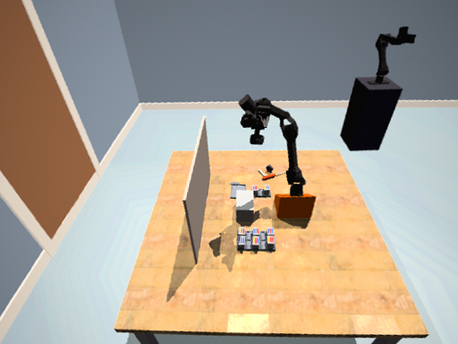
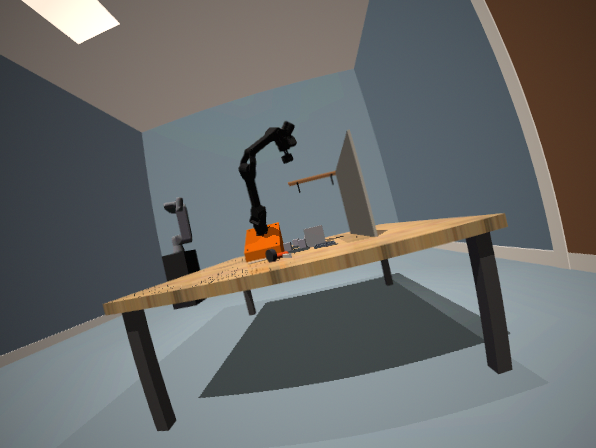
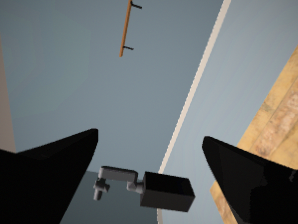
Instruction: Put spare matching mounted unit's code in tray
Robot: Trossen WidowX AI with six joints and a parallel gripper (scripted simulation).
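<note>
Hovering high over your wooden table (image 1: pixel 309 270), the gripper (image 1: pixel 257 138) gapes nearly fully wide, holding nothing.

You see a tall grey panel (image 1: pixel 197 187), the orange base block (image 1: pixel 294 205), a pale box-shaped mounted unit (image 1: pixel 244 206), then a flat grey tray (image 1: pixel 236 190) behind it. 6 spares (image 1: pixel 257 238) with red and blue stripes lie in front; no code is readable. Only the wrist view shows both dark fingers.

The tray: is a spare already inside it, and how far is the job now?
Nothing looks done yet. The small grey tray shows no spare in it. The gripper is open and holds nothing; it hangs high above the table, and the wrist view faces the wall and floor. The spares lie in their group beside the grey mounted unit. Left: read the code, pick the match, place it, release.
</note>
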